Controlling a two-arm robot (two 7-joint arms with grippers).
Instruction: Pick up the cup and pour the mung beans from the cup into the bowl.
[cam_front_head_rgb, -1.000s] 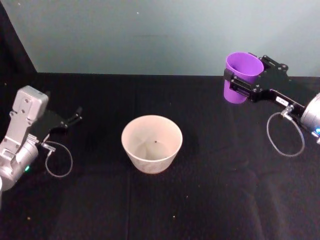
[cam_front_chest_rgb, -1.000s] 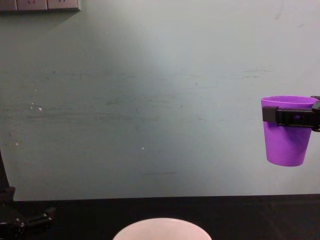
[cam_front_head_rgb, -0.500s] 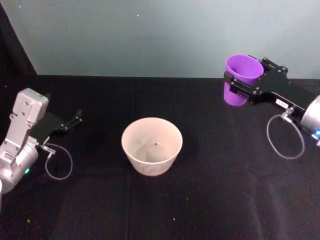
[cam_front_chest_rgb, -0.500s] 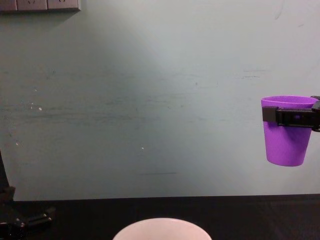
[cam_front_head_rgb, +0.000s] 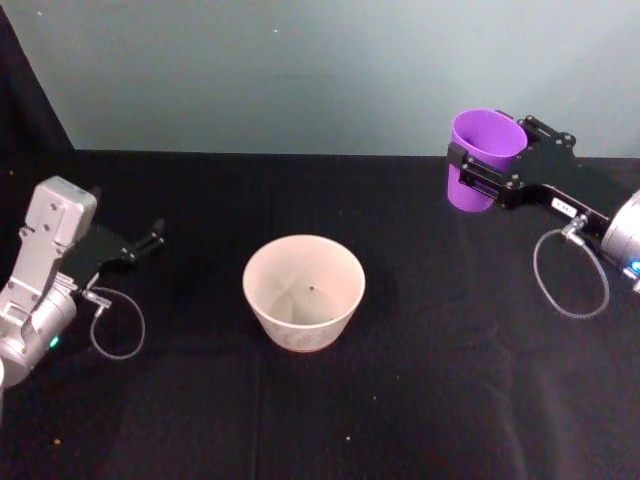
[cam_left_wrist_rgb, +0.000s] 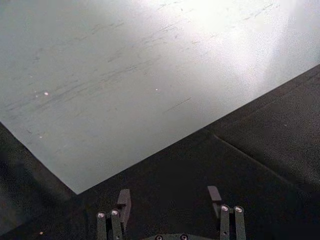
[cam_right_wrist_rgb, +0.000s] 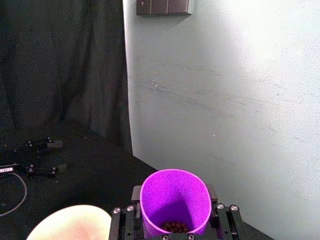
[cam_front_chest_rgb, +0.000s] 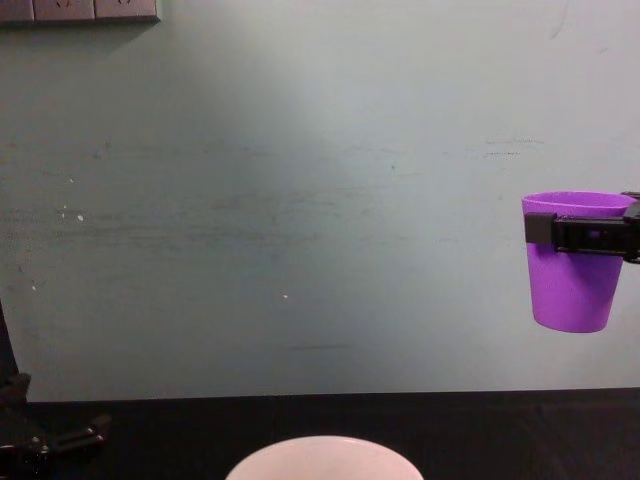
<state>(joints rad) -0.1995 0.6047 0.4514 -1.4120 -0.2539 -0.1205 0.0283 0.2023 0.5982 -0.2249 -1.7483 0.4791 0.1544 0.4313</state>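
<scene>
Well to the left of the wide round pale pinkish-white bowl (cam_front_head_rgb: 300, 322), your left gripper (cam_front_head_rgb: 152, 237) sat low over the black tablecloth (cam_front_head_rgb: 420, 390), its fingers spread with nothing between them. The bowl stood upright on that cloth. Up and to the right of the bowl, well clear of its rim, your right gripper (cam_front_head_rgb: 488, 152) was clamped around the small bright purple plastic cup (cam_front_chest_rgb: 568, 290). You had the cup upright in the air, with a few dark mung beans (cam_right_wrist_rgb: 175, 226) at its bottom.
</scene>
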